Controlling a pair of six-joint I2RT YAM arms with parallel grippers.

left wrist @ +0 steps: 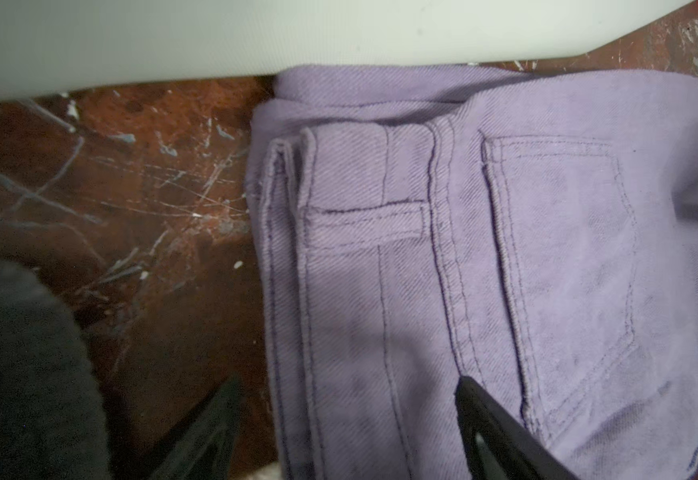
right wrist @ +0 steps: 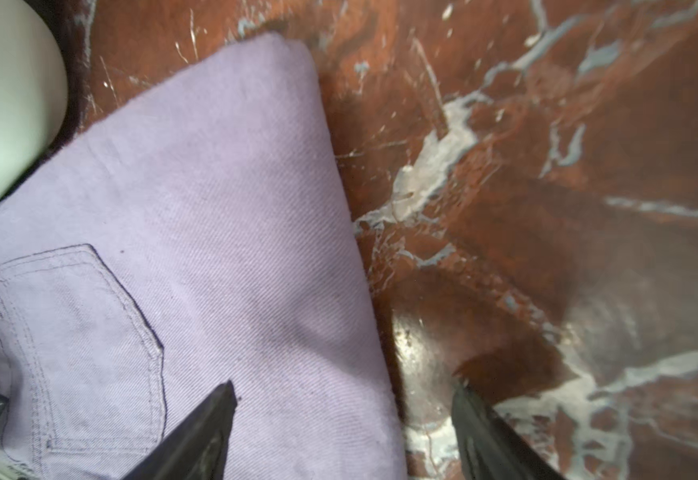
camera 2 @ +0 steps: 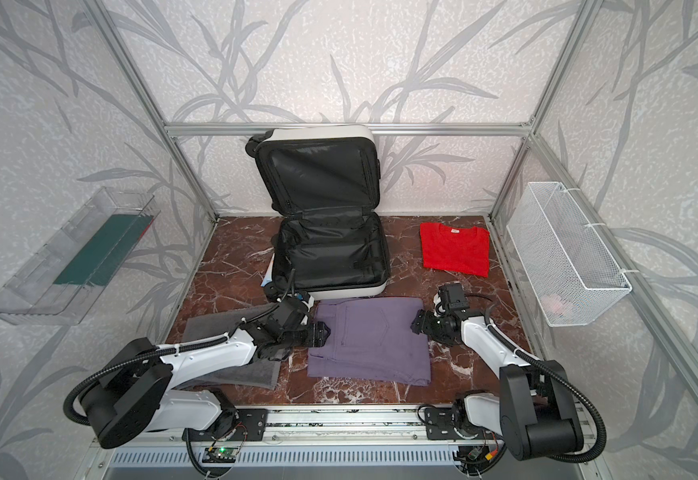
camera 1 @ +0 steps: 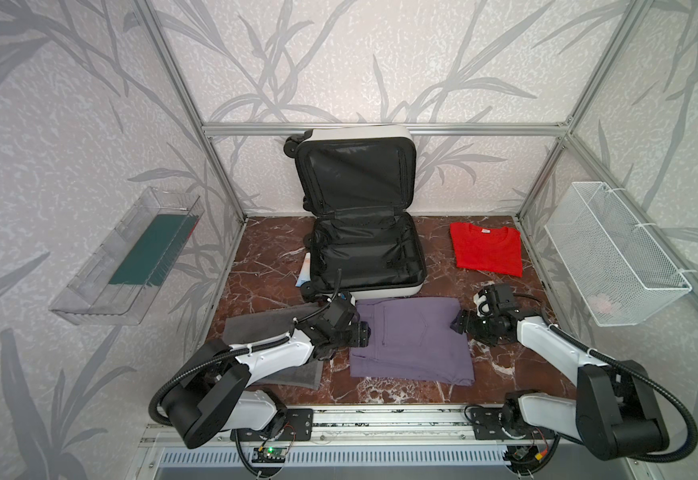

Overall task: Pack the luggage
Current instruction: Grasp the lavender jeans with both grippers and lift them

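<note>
1. The luggage (camera 1: 363,249) lay open at the middle of the table's (camera 1: 264,257) rear edge. Its base was flat on the surface, black lining up. Its lid (camera 1: 357,174) stood upright against the back wall.
2. Folded purple trousers (camera 1: 413,340) lay flat just in front of the luggage, near the middle of the front edge. Their rear edge was close against the white shell.
3. The left gripper (camera 1: 361,334) sat low at the trousers' left edge with its jaws spread wide and nothing clamped between them. In the left wrist view one of its fingers (left wrist: 496,428) was over the purple cloth and the other over bare table.
4. The right gripper (camera 1: 459,322) sat at the trousers' right edge, also spread wide and gripping nothing. In the right wrist view one finger (right wrist: 197,432) was over the cloth and the other over the marble-patterned surface.
5. A grey towel (camera 1: 264,320) lay toward the front-left corner, partly under the left arm.
6. A folded red T-shirt (camera 1: 486,249) lay in the rear-right corner, well apart from the luggage.
7. A pale flat item (camera 1: 303,270) showed from under the luggage's left side; what it was could not be told.
8. A clear bin (camera 1: 131,257) hung on the left wall with something dark green inside. A white mesh basket (camera 1: 617,253) hung on the right wall.
</note>
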